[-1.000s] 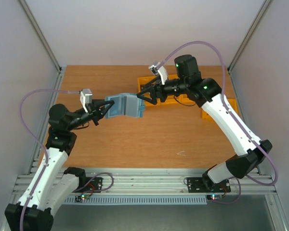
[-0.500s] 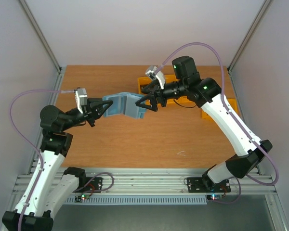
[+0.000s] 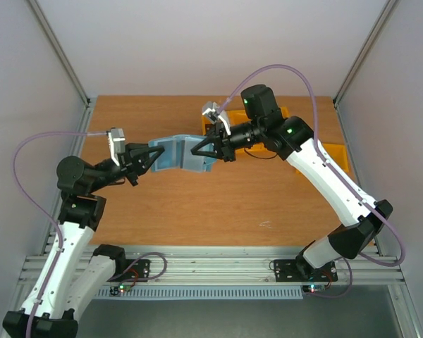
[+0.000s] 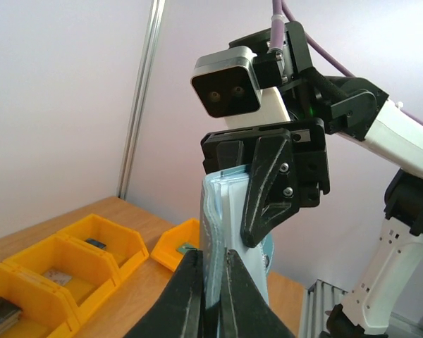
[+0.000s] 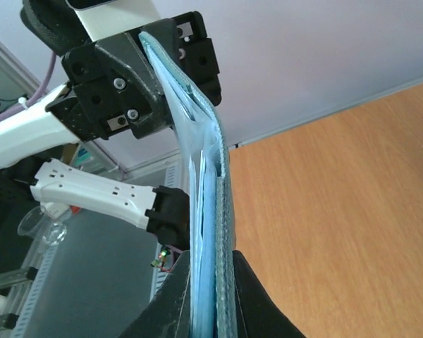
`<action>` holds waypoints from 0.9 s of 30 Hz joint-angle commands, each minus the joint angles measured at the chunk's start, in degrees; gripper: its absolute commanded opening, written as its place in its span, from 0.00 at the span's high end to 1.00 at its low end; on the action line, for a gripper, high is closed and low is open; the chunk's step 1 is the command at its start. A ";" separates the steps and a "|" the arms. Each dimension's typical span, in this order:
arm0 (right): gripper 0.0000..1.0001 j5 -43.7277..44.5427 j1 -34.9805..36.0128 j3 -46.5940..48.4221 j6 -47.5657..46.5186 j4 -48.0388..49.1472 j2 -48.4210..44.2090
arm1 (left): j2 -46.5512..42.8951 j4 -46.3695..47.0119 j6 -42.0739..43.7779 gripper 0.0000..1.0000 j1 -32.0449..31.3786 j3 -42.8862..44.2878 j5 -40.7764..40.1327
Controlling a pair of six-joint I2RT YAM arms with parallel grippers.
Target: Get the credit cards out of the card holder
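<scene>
The teal-blue card holder (image 3: 173,152) hangs in the air above the table, stretched between both grippers. My left gripper (image 3: 151,156) is shut on its left edge, and its black fingers clamp the edge-on panel (image 4: 213,204) from both sides in the left wrist view. My right gripper (image 3: 196,149) is shut on the right panel. In the right wrist view the holder (image 5: 201,141) runs up from between the fingers. Thin pale layers show between the panels. I cannot tell whether they are the credit cards, and no card shows clearly.
Yellow bins stand at the back right of the wooden table (image 3: 233,204), one behind the right gripper (image 3: 209,120) and one further right (image 3: 335,153). In the left wrist view, small items lie in the bins (image 4: 56,260). Grey walls close in the sides.
The right gripper has moved left onto the holder's right panel and gone from open to shut on it. The left gripper has kept its grip and risen slightly.
</scene>
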 commanded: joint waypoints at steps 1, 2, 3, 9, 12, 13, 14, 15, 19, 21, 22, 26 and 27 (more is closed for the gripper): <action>0.99 -4.09 -0.11 0.38 -0.82 1.19 -0.72 | -1.62 3.76 -1.10 0.83 -0.15 -0.42 -0.44; 0.99 -4.88 -0.39 0.53 -0.93 1.30 -1.00 | -1.80 3.35 -0.87 0.68 -0.09 -0.57 -0.48; 0.99 -5.67 -0.80 0.59 -1.00 1.54 -1.40 | -1.98 2.92 -0.58 0.56 -0.06 -0.70 -0.53; 0.99 -8.33 -3.70 1.54 -1.83 -0.76 -2.67 | -2.87 2.60 1.72 0.48 1.55 -1.24 -2.18; 0.99 -7.98 -4.01 2.64 -3.28 -3.66 -2.65 | -3.19 1.96 3.36 0.47 2.12 -1.48 -2.48; 0.99 -8.01 -4.07 2.70 -3.44 -3.87 -2.73 | -3.33 1.66 3.93 0.46 2.21 -1.47 -2.47; 0.99 -8.01 -4.08 2.66 -3.53 -3.93 -2.76 | -3.30 1.46 4.31 0.46 2.30 -1.44 -2.41; 0.99 -7.97 -4.04 2.63 -3.60 -3.91 -2.79 | -3.30 1.35 4.36 0.45 2.27 -1.34 -2.20; 0.99 -7.39 -4.07 3.07 -2.93 -3.53 -2.31 | -2.82 0.01 5.08 0.43 2.10 -1.05 -1.39; 0.99 -7.54 -4.06 3.26 -1.16 -2.31 -1.88 | -2.78 -0.88 6.18 0.40 1.76 -0.65 -0.85; 0.99 -6.93 -4.06 3.28 -0.23 -1.70 -1.66 | -2.67 -1.04 6.48 0.38 1.52 -0.37 -0.08; 0.99 -0.57 -3.91 3.43 2.91 -0.13 -0.89 | -2.37 -2.34 8.09 0.23 -0.03 0.53 3.57; 0.99 0.35 -3.82 3.57 3.30 -0.01 -0.72 | -2.29 -2.83 8.56 0.19 -0.36 0.65 3.80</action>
